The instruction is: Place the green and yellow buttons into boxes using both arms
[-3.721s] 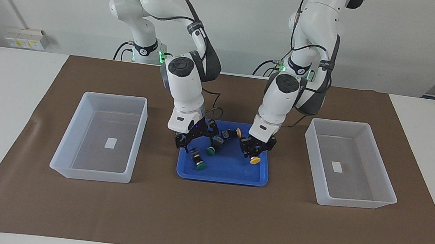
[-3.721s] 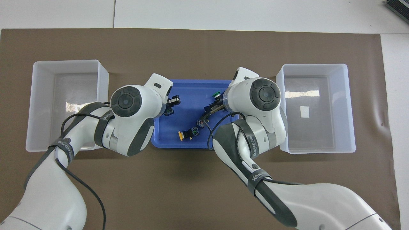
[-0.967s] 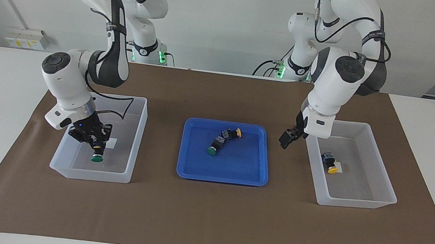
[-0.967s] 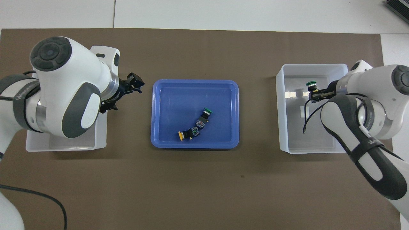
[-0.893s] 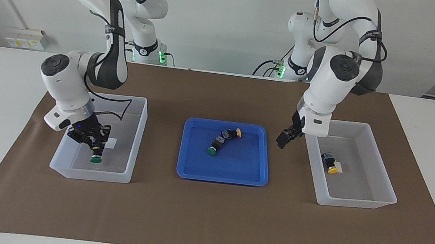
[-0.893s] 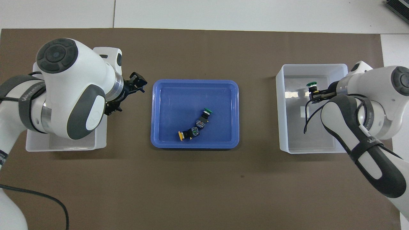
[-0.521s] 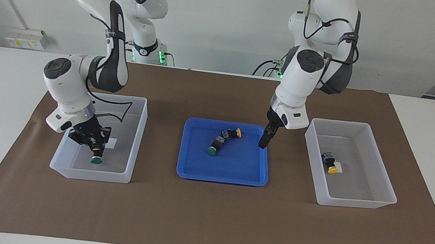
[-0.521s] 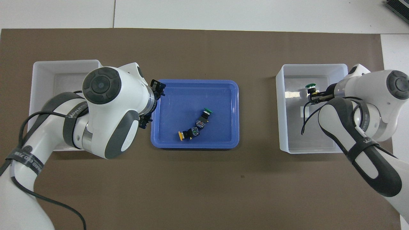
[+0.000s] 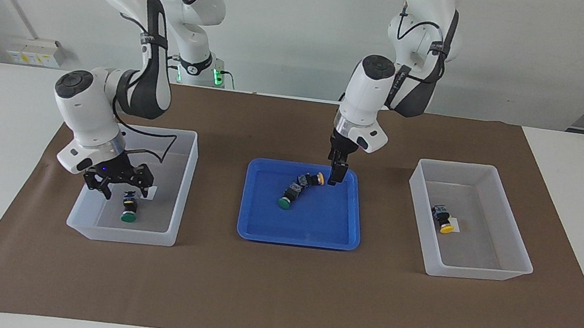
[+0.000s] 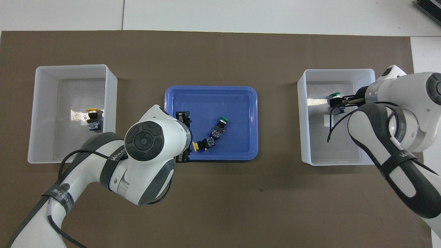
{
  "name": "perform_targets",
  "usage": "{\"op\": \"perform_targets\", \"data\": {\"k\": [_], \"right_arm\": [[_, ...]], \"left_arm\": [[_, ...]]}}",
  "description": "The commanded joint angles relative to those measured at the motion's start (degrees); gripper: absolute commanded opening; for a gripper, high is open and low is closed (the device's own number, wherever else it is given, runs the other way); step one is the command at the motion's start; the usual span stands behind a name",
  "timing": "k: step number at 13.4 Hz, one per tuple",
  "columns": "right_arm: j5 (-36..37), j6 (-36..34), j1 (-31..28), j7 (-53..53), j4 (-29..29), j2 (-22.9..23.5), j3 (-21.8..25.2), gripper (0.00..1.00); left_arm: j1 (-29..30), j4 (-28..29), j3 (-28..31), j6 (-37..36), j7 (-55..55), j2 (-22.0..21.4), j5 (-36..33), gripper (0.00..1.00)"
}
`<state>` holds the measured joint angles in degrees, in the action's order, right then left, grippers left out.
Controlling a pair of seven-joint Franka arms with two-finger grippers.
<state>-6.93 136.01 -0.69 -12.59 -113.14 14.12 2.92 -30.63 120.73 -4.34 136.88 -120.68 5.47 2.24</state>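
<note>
One green button (image 9: 128, 211) (image 10: 334, 96) lies in the box (image 9: 94, 231) (image 10: 339, 71) at the right arm's end. My right gripper (image 9: 119, 184) (image 10: 336, 102) hangs just above it, open, holding nothing. One yellow button (image 9: 444, 220) (image 10: 92, 119) lies in the box (image 9: 479, 274) (image 10: 72, 66) at the left arm's end. Another green button (image 9: 284, 201) (image 10: 223, 120) and another yellow button (image 9: 318, 178) (image 10: 195, 146) lie in the blue tray (image 9: 296, 239) (image 10: 210, 89). My left gripper (image 9: 335, 172) (image 10: 183, 136) is open over the tray, beside that yellow button.
The tray stands mid-table between the two boxes, all on a brown mat (image 9: 276, 296). Each box has a small white label on its floor. The white tabletop shows around the mat.
My right gripper has opened and let the green button go into its box. My left arm has swung from its box to over the tray, beside the yellow button there.
</note>
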Motion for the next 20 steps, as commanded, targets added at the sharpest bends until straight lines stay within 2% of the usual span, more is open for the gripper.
{"op": "perform_targets", "data": {"k": [1,3,6,9,13,16,17,19,20], "right_arm": [[0.3,-5.7,0.9,10.5,0.5,-4.1,-1.2,1.0],[0.3,-8.4,4.4,16.1,0.5,-5.9,-1.3,1.0],[0.3,-10.0,9.6,22.6,0.5,-7.5,-1.3,1.0],[0.3,-10.1,15.5,36.8,0.5,-7.7,-1.3,1.0],[-0.1,-9.4,19.7,49.4,0.4,-7.1,-1.3,1.0],[-0.4,-9.1,20.8,50.8,0.5,-6.8,-1.7,1.0],[-1.5,-8.7,22.0,50.9,0.5,-6.4,-1.8,1.0],[-4.5,-6.7,23.0,53.4,0.5,-5.8,-1.8,1.0],[-5.0,-5.7,23.3,55.5,0.5,-5.2,-1.8,1.0]], "left_arm": [[-2.3,4.9,1.2,5.1,-4.4,-1.4,0.7,1.0],[-4.2,6.9,1.3,9.7,-5.5,-0.3,0.7,1.0],[-3.8,7.5,1.3,16.2,-7.2,2.3,0.6,1.0],[-4.5,7.4,1.3,21.0,-7.4,6.6,0.5,1.0],[-5.0,7.4,1.4,23.2,-7.4,8.9,0.5,1.0],[-5.5,7.9,1.3,23.1,-7.5,9.1,0.4,1.0],[-6.0,8.2,1.3,23.2,-7.6,9.1,0.5,0.95],[-6.0,8.1,1.3,23.2,-8.3,9.1,0.4,0.63],[-6.0,8.1,1.3,23.2,-8.3,9.1,0.4,0.54]]}}
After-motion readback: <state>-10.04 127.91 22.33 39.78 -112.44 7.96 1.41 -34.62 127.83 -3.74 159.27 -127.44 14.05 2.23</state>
